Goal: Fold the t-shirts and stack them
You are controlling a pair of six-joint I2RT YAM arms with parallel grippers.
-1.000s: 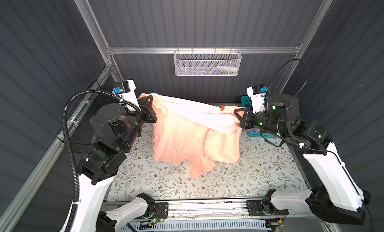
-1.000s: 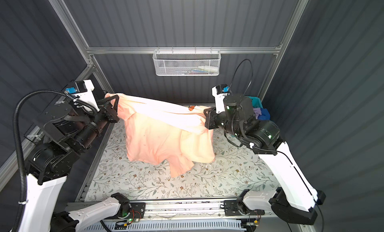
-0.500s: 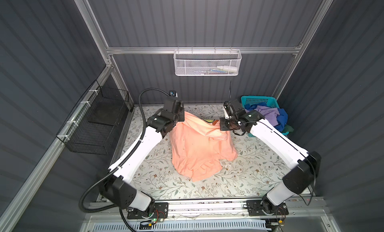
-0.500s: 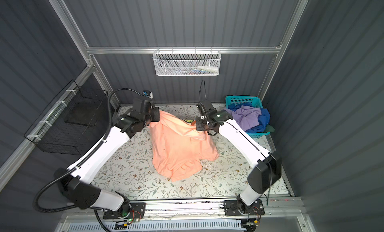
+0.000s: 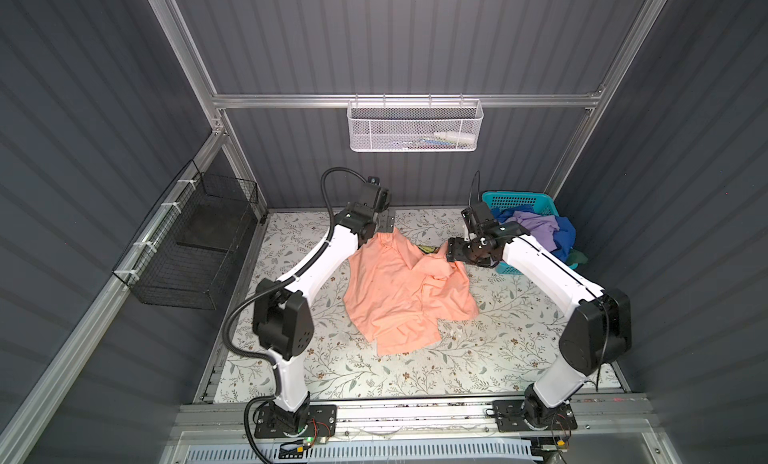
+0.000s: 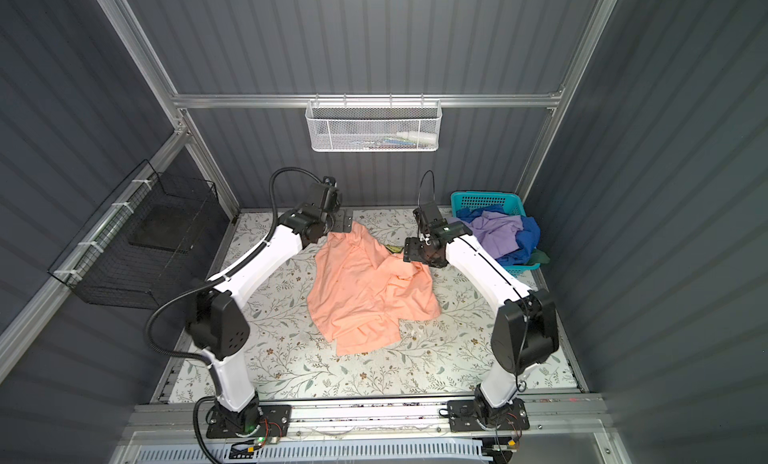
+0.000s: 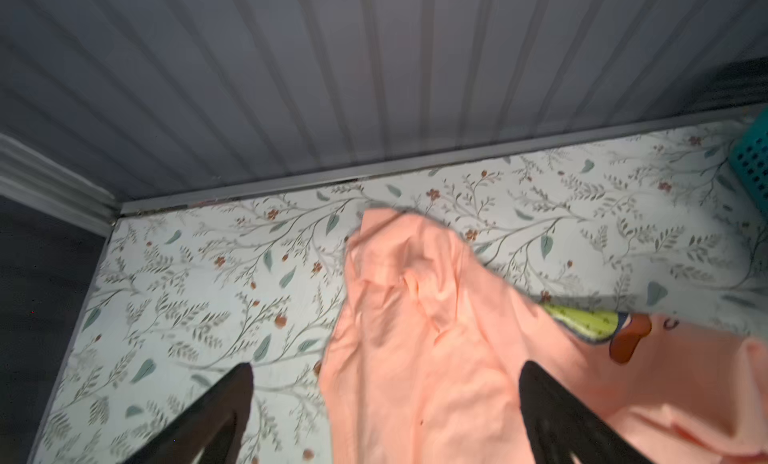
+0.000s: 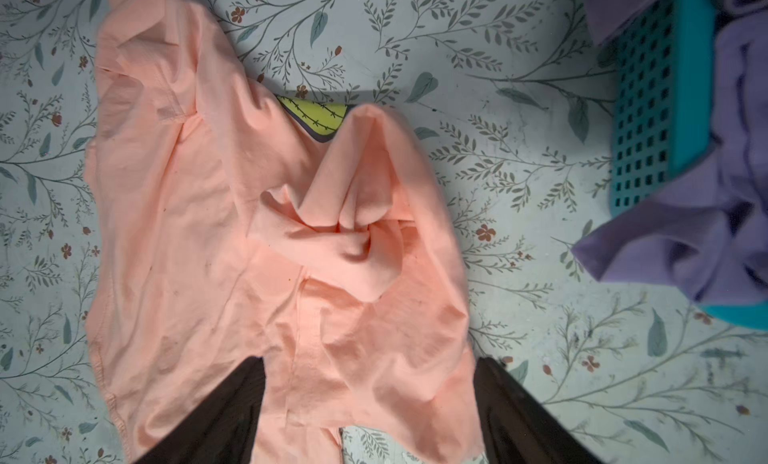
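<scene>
Left wrist view shows your left gripper (image 7: 386,372) spread wide, holding nothing; the right gripper (image 8: 370,366) likewise. The peach t-shirt (image 5: 399,291) lies crumpled near the teal basket (image 5: 517,200), so you're probably at flattening: next, pinch its corners and spread it.

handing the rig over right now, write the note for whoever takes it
Left gripper: open, empty, over the far left corner of the peach t-shirt.
Right gripper: open, empty, over its far right edge.
The shirt lies crumpled on the table, unfolded.
Lavender t-shirt, blue t-shirt and dark green t-shirt are heaped in the teal basket, far right.
Done: nothing folded or stacked.
Left: flatten, fold and stack all of them.
</scene>
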